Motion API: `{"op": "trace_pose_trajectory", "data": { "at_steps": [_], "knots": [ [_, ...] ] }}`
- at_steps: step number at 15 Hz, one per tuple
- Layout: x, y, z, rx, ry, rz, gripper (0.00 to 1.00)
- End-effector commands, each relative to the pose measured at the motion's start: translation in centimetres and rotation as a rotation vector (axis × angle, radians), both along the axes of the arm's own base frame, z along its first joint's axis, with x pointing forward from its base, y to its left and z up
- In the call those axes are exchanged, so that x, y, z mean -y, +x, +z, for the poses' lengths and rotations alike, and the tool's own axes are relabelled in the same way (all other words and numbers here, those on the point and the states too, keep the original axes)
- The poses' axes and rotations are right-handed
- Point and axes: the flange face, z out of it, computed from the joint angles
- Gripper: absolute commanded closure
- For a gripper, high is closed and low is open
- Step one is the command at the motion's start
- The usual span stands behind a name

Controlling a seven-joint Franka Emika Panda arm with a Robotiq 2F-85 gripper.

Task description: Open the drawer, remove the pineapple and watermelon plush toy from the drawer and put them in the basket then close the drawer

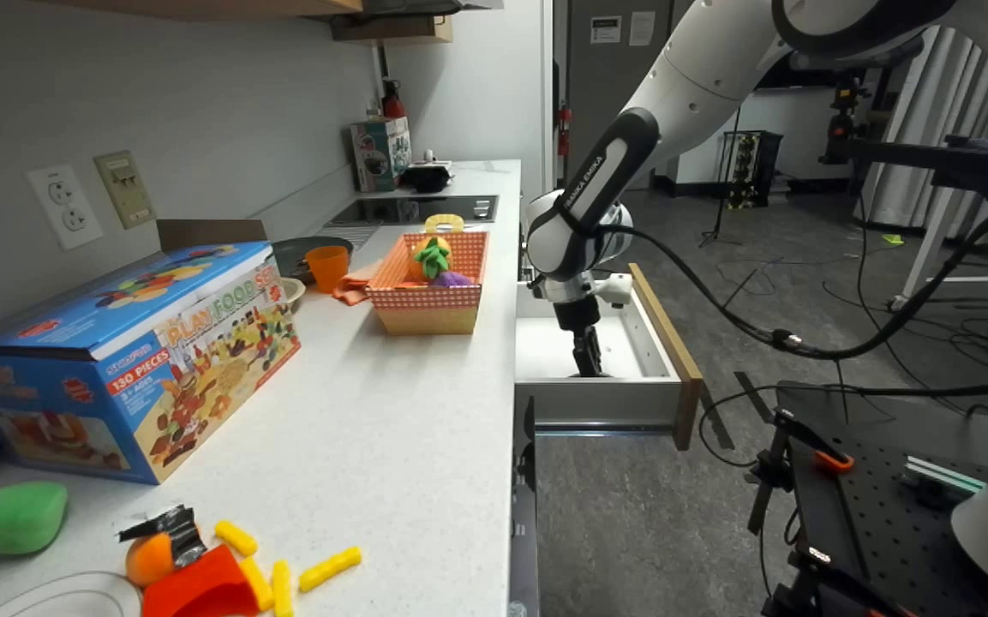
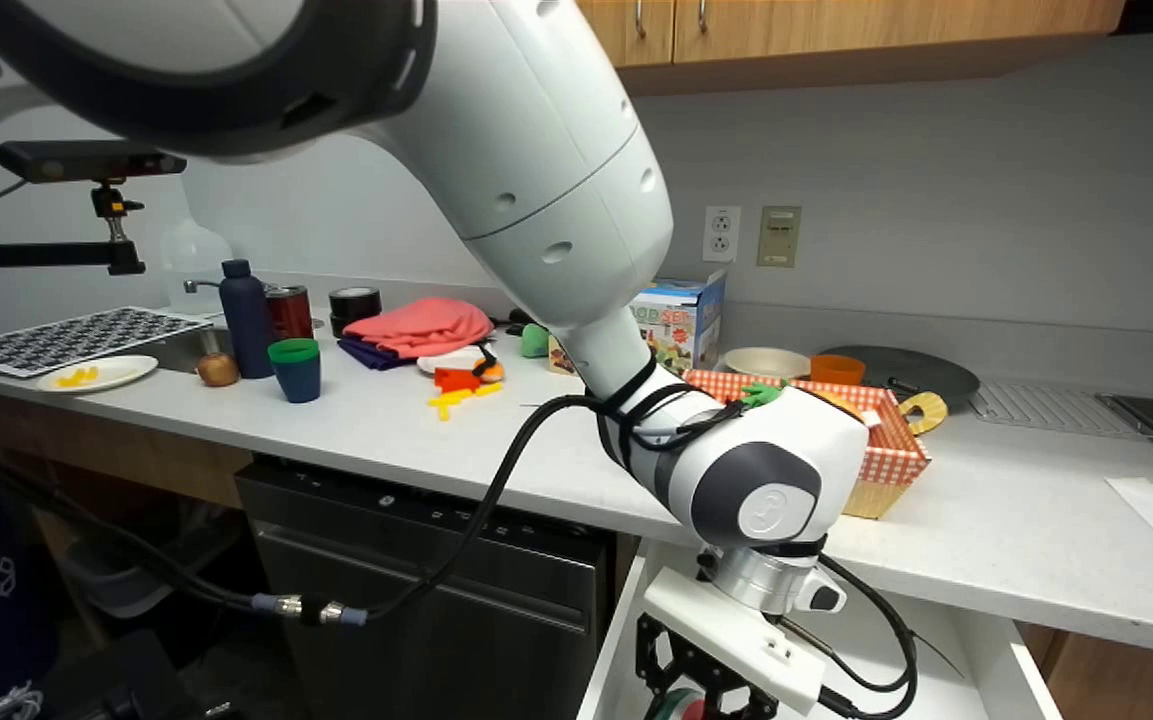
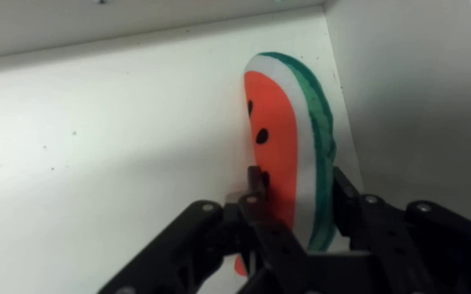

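Inside the drawer point(image 1: 601, 403), the hand point(image 3: 298, 183) hides the watermelon point(image 3: 278, 120) (partly).

Lab kitchen, cooktop point(image 1: 408, 210), dishwasher point(image 2: 436, 650), wood cabinets point(image 2: 856, 28), sink point(image 2: 179, 350), checkered board point(image 2: 66, 338), bracket-mounted camera point(image 2: 86, 161)

White counter point(image 1: 425, 446) | on it: basket point(image 1: 425, 322) | blue box point(image 1: 129, 364) | navy bottle point(image 2: 248, 325)

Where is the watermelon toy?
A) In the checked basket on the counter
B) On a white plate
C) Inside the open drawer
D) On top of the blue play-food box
C: the wrist view shows the watermelon toy within the drawer, with the gripper straddling it.
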Motion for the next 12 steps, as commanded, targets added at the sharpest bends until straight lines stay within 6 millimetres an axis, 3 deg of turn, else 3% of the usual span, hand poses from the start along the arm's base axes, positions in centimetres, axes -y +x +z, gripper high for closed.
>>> {"op": "trace_pose_trajectory", "data": {
  "at_steps": [1, 3, 7, 9, 12],
  "knots": [
    [1.6, 0.0, 1.7, 0.000, -0.054, -0.050, 0.89],
    [3.1, -0.8, 3.8, 0.012, -0.110, -0.070, 0.99],
    [6.1, -1.8, 10.5, 0.125, -0.192, -0.118, 0.99],
    [6.3, -1.7, 14.9, 0.248, -0.214, -0.144, 0.97],
    [4.9, -0.7, 21.4, 0.419, -0.224, -0.182, 0.97]
  ]
}}
